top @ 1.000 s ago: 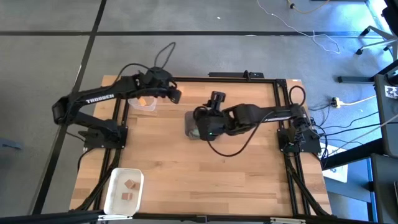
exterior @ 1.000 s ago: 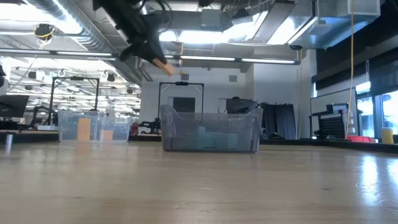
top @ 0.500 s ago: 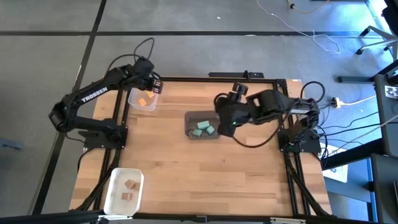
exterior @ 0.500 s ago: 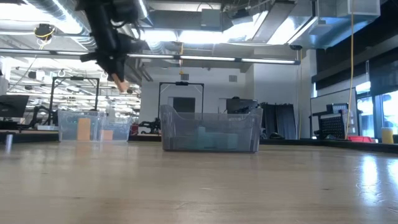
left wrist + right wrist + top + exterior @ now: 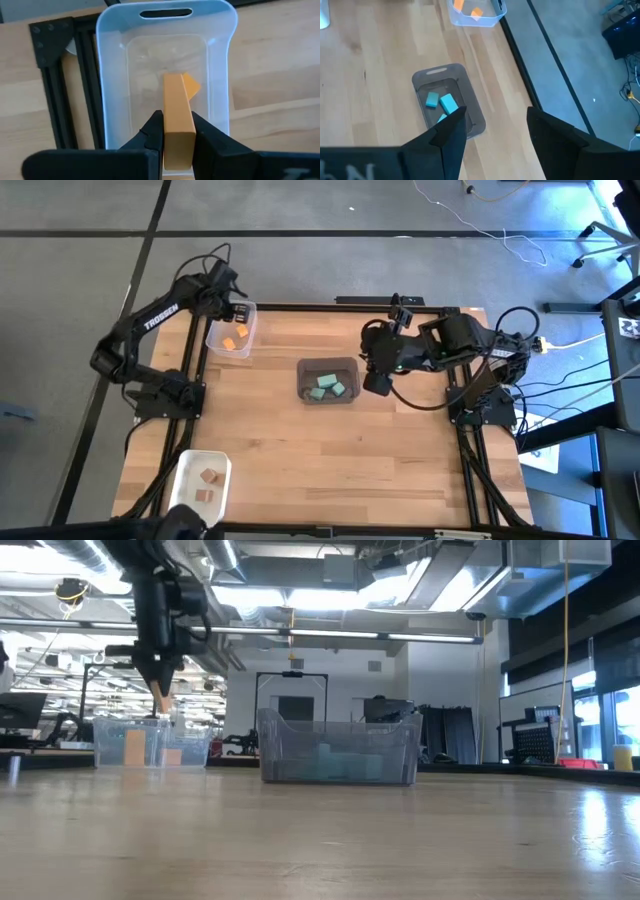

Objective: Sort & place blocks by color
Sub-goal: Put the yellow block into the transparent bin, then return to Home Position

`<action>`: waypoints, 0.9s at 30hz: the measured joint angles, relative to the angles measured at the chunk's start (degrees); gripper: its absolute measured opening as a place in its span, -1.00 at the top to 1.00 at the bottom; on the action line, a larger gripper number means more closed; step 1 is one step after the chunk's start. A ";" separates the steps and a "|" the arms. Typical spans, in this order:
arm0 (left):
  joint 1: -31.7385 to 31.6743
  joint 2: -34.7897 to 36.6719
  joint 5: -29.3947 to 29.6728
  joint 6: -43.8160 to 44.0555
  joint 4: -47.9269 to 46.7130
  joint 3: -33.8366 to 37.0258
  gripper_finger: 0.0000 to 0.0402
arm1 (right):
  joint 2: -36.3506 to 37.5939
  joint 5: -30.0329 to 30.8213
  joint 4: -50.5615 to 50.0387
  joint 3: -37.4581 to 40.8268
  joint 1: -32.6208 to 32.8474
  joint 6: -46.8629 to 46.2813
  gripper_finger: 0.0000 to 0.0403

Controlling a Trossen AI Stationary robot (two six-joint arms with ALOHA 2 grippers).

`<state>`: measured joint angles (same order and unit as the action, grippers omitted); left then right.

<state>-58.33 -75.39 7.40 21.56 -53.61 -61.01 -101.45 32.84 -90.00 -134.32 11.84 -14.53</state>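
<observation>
At the near left corner of the wooden table [image 5: 330,450], a white tray [image 5: 183,490] holds two tan blocks [image 5: 207,484] lying side by side. Mid-table, a smoky grey bin [image 5: 327,381] contains teal blocks [image 5: 330,385], at least three by the right wrist view, resting on its floor. The right gripper [image 5: 378,370] hangs just beside that bin's right end, its fingers [image 5: 451,134] spread apart and carrying nothing. At the far left corner, a clear bin [image 5: 231,338] holds two orange blocks [image 5: 235,337], one of them standing on end as seen from table height. Above that bin, the left gripper [image 5: 178,132] pinches a third orange block [image 5: 177,117] between its fingers, holding it clear of the blocks below; the left wrist view looks straight down past it into the container, where one orange corner peeks out from behind the held piece. In the low view the block points down from the left gripper just above the clear bin's rim. A second earlier, the left arm was carrying this block over the table to the right of the clear bin and the right arm lay stretched over the grey bin, covering it; since then the left gripper has swung to the clear bin, and the right arm has drawn back toward its base, uncovering the teal blocks.
</observation>
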 joint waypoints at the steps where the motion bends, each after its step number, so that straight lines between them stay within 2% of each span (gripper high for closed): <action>1: -0.35 -0.68 -0.38 -0.61 0.20 0.00 0.76 | 0.00 -0.07 0.00 0.00 0.00 0.01 -0.02; 9: -3.24 -5.81 -3.01 -2.46 0.51 0.00 0.71 | 0.00 -2.50 0.00 0.00 -0.02 0.01 -0.02; 13: -3.66 -8.38 -3.02 -2.71 0.55 -0.02 0.59 | 0.00 -2.58 -0.01 0.02 -0.02 0.00 -0.02; 19: -3.64 -11.59 -1.53 -2.79 0.64 -0.02 0.58 | 0.00 -2.57 0.00 0.02 -0.02 -0.05 -0.02; 27: -2.58 -9.87 -1.55 -3.04 1.65 -0.02 0.56 | 0.00 -2.56 -0.01 0.02 -0.02 0.23 -0.02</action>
<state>-60.91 -85.25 5.85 18.51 -51.96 -61.04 -101.45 30.28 -90.01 -134.30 11.81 -14.30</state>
